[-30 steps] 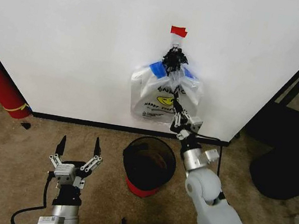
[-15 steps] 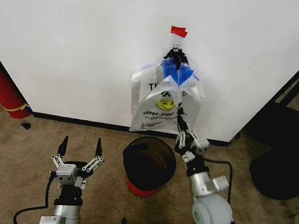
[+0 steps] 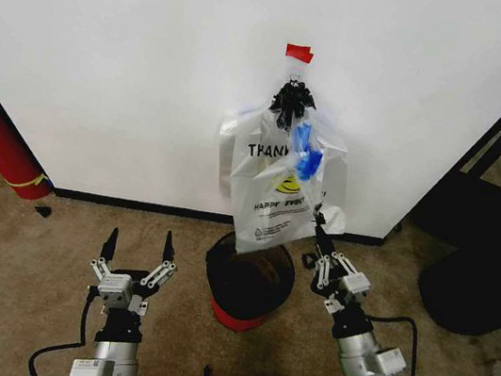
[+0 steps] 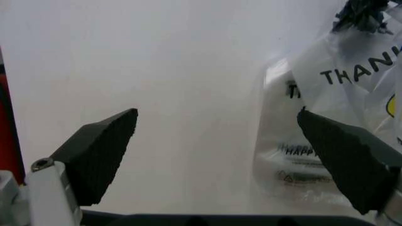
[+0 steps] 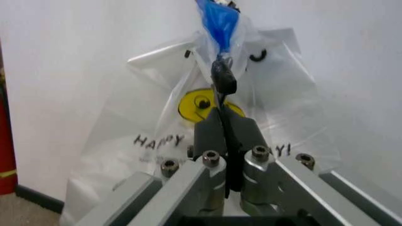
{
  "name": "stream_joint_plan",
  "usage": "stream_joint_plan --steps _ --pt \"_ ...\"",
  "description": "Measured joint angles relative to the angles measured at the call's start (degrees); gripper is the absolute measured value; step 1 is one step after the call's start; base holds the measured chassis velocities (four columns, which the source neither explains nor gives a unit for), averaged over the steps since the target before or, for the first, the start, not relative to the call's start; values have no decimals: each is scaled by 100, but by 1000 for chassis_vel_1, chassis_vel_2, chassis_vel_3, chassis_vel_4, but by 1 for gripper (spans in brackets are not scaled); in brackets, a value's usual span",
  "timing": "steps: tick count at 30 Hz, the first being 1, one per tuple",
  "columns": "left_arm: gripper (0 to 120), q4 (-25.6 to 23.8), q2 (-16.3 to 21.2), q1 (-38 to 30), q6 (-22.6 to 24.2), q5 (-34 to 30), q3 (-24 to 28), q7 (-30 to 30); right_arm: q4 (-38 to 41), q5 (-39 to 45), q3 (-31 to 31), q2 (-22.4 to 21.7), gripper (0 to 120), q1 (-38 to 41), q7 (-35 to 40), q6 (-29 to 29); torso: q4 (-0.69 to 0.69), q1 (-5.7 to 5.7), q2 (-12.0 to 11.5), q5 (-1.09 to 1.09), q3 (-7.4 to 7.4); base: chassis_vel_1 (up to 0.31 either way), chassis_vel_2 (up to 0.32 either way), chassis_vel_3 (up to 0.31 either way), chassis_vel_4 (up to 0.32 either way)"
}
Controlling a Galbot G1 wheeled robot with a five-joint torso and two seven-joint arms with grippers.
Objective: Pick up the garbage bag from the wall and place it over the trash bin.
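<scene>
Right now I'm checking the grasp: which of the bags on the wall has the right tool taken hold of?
The front garbage bag, pulled out over the trash bin; the right tool is shut on it. The other bags hang flat behind.

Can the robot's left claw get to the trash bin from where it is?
Probably yes. The open left claw hangs over bare carpet beside the trash bin, nothing lying between them.
</scene>
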Motion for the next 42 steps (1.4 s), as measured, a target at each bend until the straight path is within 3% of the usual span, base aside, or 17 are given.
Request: stream_joint_plan --steps 24,37,42 --pt "100 103 31 -69 -17 -111 -16 0 -314 -813 335 107 0 -1323 140 1271 0 0 0 0 0 0 0 0 0" --pt "100 105 24 -45 -35 -106 -15 -2 -415 -1545 619 -1 0 -1996 703 2158 0 0 0 0 0 0 0 0 0" --pt "100 92 19 -24 -44 -90 -17 -3 -415 -1743 685 -39 0 -2229 896 2223 0 0 0 0 0 0 0 0 0"
